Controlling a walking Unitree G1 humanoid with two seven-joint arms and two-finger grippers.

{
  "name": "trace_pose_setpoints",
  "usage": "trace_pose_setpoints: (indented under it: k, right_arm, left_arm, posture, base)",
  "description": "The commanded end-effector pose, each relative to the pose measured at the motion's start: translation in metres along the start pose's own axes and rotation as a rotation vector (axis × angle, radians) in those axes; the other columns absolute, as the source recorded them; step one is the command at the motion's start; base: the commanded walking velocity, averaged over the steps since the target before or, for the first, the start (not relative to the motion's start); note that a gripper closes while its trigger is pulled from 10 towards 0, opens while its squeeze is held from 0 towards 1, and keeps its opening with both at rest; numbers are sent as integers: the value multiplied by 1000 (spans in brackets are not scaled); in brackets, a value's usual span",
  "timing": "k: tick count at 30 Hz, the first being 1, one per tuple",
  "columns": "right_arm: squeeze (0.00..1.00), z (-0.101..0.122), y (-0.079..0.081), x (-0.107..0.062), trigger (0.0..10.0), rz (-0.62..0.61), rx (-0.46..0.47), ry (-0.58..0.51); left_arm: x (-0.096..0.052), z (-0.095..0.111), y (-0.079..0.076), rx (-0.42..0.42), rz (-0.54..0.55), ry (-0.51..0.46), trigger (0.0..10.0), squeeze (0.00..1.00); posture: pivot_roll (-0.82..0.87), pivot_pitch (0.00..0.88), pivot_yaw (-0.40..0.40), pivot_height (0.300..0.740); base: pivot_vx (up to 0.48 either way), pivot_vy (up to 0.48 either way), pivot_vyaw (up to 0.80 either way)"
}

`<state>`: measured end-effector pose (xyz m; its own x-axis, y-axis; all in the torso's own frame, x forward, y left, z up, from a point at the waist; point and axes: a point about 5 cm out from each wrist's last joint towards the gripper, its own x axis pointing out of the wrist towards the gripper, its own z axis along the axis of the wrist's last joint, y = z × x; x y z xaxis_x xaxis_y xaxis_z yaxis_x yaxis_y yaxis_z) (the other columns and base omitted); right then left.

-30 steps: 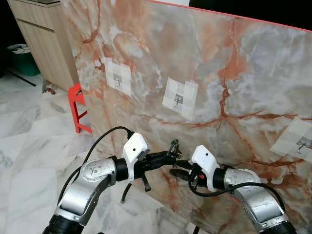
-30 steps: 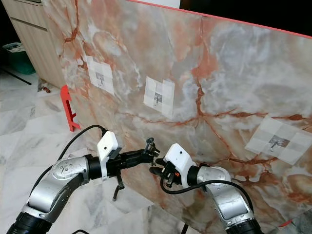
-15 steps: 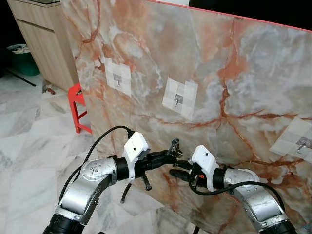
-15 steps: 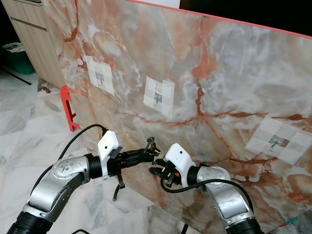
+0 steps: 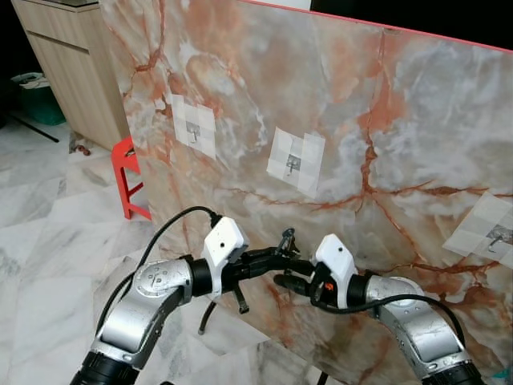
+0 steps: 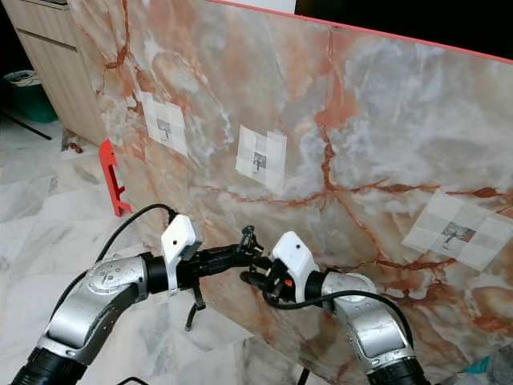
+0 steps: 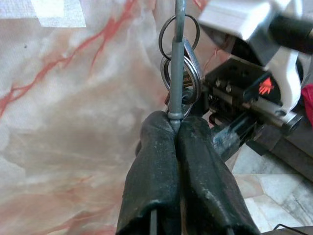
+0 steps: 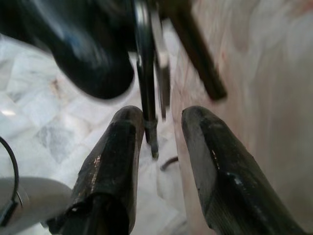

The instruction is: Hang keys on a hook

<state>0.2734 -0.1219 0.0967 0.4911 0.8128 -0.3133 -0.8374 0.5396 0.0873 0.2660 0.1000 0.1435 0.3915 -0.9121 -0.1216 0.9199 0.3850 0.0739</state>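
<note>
I'm at the marble panel (image 5: 337, 120) with both grippers meeting low in front of it, keys held between them.

Three taped white patches, each with a small hook, sit on the panel: left hook (image 5: 192, 129), middle hook (image 5: 292, 164), right hook (image 5: 498, 236). A red stool (image 5: 128, 172) stands at the panel's left edge. My left gripper (image 7: 177, 128) has its fingers pressed together on the keys (image 7: 180, 73), rings standing above the fingertips, well below the middle hook. My right gripper (image 8: 161, 122) faces it, fingers parted with a gap, the keys' dangling end just between them, untouched as far as I can tell.
</note>
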Motion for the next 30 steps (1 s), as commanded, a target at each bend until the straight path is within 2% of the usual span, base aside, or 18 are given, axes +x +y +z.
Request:
trace_pose_setpoints:
  k: [1,7,9,12,30]
  right_arm:
    - [0,9,-3,-3,10000,-5,-8,-31]
    - [0,3,-1,-5,10000,25,-25,15]
    - [0,-5,0,-7,10000,33,-44,75]
    - [0,-9,1,-8,10000,39,-57,109]
    - [0,-1,-3,-6,10000,12,-22,47]
  left_arm:
    - [3,4,0,28,-11,-8,10000,0]
    - [4,5,1,35,-5,-12,10000,0]
    - [4,6,2,40,3,-16,10000,0]
    - [4,6,3,41,4,-16,10000,0]
    - [5,5,3,42,2,-17,10000,0]
  posture:
    - [-117,0,-79,740]
    - [-116,0,-81,740]
    - [-116,0,-81,740]
    - [-117,0,-80,740]
    - [-117,0,-79,740]
  base:
    - [0,0,0]
    - [0,0,0]
    - [0,0,0]
    - [0,0,0]
    - [0,0,0]
